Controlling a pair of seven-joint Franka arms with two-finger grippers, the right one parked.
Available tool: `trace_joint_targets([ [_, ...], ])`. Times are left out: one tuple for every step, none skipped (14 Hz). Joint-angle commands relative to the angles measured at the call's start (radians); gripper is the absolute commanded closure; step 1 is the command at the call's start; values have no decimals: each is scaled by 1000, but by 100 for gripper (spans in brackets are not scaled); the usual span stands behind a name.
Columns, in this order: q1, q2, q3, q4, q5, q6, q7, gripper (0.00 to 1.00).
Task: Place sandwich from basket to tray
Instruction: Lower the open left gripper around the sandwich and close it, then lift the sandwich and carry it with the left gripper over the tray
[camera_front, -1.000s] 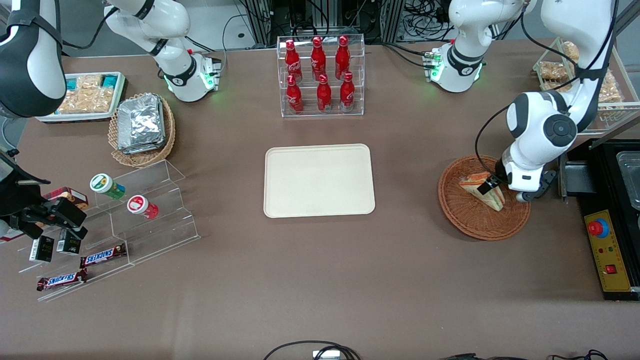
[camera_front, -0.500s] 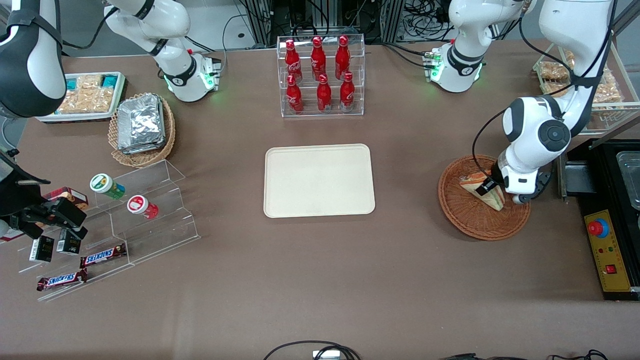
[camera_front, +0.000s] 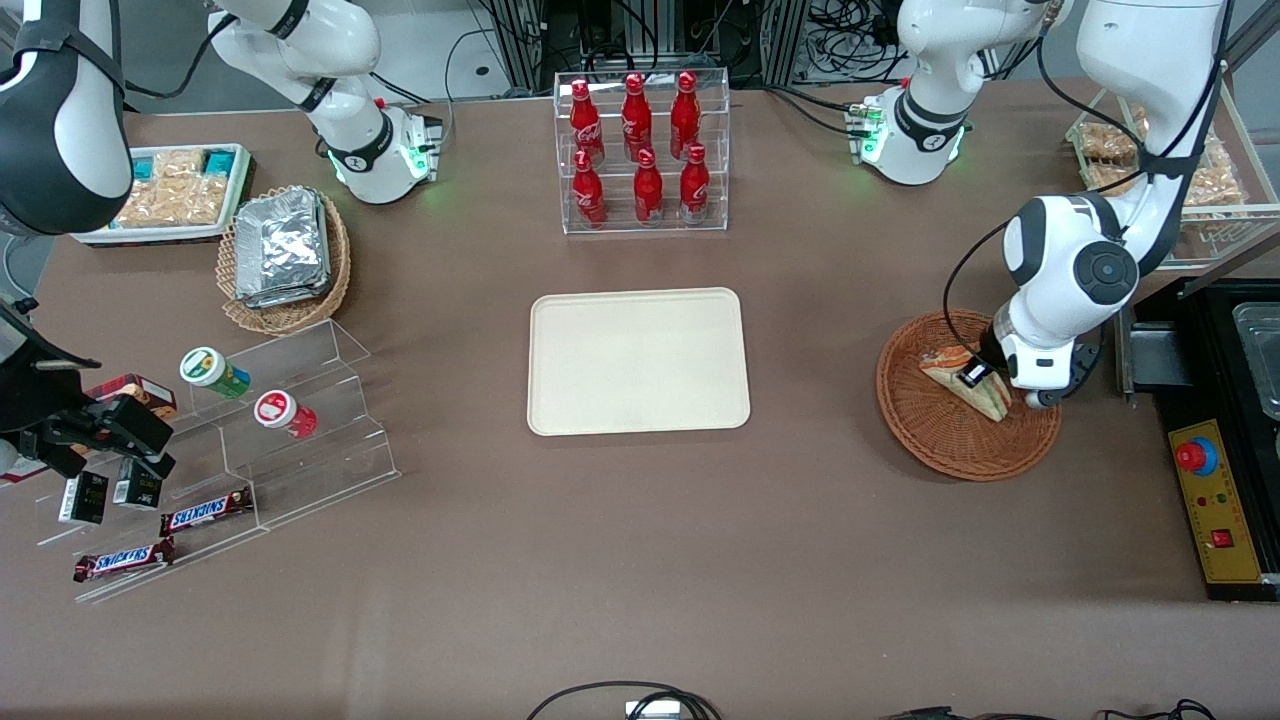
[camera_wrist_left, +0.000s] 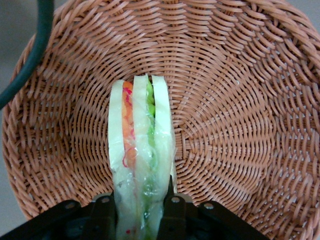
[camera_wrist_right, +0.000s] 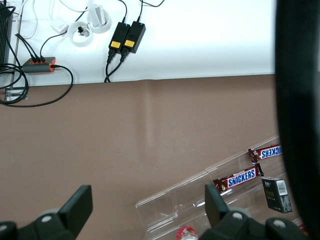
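We see the left arm's gripper (camera_front: 982, 381) down inside the reddish-brown wicker basket (camera_front: 940, 445), which sits toward the working arm's end of the table, and its two black fingers (camera_wrist_left: 103, 216) are closed against the flat bread faces of the wrapped sandwich (camera_front: 968, 383), one on each side. From the wrist camera we find the sandwich (camera_wrist_left: 141, 160) standing on edge between the fingers, white bread outside with orange, pink and green filling showing through the clear wrap, and the woven floor of the basket (camera_wrist_left: 240, 125) beneath it. We cannot tell whether the sandwich is touching the weave. The cream tray (camera_front: 638, 361) lies bare at the table's middle, well apart from the basket
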Motion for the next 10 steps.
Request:
trace_joint_targets([
  [-1, -66, -4, 51, 12, -144, 47, 100],
  [-1, -87, -4, 82, 10, -207, 81, 100],
  [-1, -98, -4, 120, 9, -273, 106, 100],
  [-3, -100, -9, 178, 9, -345, 114, 100],
  [-3, -100, -30, 238, 7, -413, 115, 100],
  [-3, -98, -59, 295, 7, -468, 115, 100],
  [-3, -95, -81, 341, 4, -508, 115, 100],
  [-3, -92, -108, 378, 1, -536, 117, 100],
  [-3, -89, -140, 416, -2, -557, 117, 100],
  [-3, -83, -168, 447, -3, -574, 117, 100],
])
